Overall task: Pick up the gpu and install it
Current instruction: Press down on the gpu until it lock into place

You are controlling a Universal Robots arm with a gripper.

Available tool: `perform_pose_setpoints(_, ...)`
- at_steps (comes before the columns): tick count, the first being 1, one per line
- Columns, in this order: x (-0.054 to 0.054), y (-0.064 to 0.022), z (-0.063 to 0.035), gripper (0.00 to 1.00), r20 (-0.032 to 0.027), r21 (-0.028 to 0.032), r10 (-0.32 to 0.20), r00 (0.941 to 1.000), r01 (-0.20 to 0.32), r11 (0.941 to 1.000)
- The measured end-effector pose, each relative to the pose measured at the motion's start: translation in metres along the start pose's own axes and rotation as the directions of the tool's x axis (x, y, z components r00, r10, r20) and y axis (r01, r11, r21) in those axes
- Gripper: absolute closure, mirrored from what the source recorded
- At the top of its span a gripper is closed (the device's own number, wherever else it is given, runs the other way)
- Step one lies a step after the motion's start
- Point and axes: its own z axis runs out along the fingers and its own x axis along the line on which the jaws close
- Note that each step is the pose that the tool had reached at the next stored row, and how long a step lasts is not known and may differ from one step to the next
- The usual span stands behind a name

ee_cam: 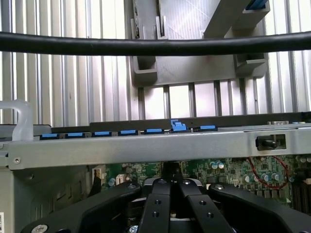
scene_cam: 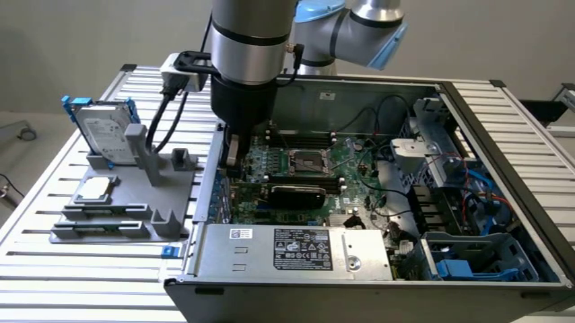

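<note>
- Gpu (scene_cam: 297, 196) sits inside the open computer case (scene_cam: 503, 108), lying across the motherboard (scene_cam: 359, 161) just below the processor socket (scene_cam: 306, 160) in the exterior view, apart from my fingers.
- It looks like a short card with a black rounded cover; a strip of green board shows along its edge. I cannot tell whether it is fully seated in its slot.
- I judge it light and stiff, but fragile: the board and its edge contacts would not forgive twisting or a hard squeeze.
- The smooth cover probably slips, so the firm long edges of the card are the safer hold, with the contacts and small parts left untouched.
- My gripper (ee_cam: 170, 187) is clenched with nothing in it, the 2 black fingers (ee_cam: 156, 204) pressed together.
- In the exterior view my gripper (scene_cam: 233, 158) hangs low at the case wall on that view's left, over the motherboard edge, near the gpu.
- Outside the case, a grey fixture (scene_cam: 126, 202) holds a hard drive (scene_cam: 104, 131) in a blue frame and a small silver chip (scene_cam: 95, 190).
</note>
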Motion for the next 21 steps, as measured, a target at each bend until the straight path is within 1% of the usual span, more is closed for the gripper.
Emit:
perform_pose_setpoints(8, -0.0001, -0.0005, 0.003, 0.89, 0.0032, -0.0002, 0.0, 1.0, 0.0, 1.0)
perform_pose_setpoints(13, -0.0006, -0.0006, 0.004, 0.89, 0.0074, -0.0004, 0.0, 1.0, 0.0, 1.0)
perform_pose_setpoints(21, -0.0022, -0.0005, 0.004, 0.89, 0.012, -0.0011, 0.009, 0.9999, -0.009, 1.0)
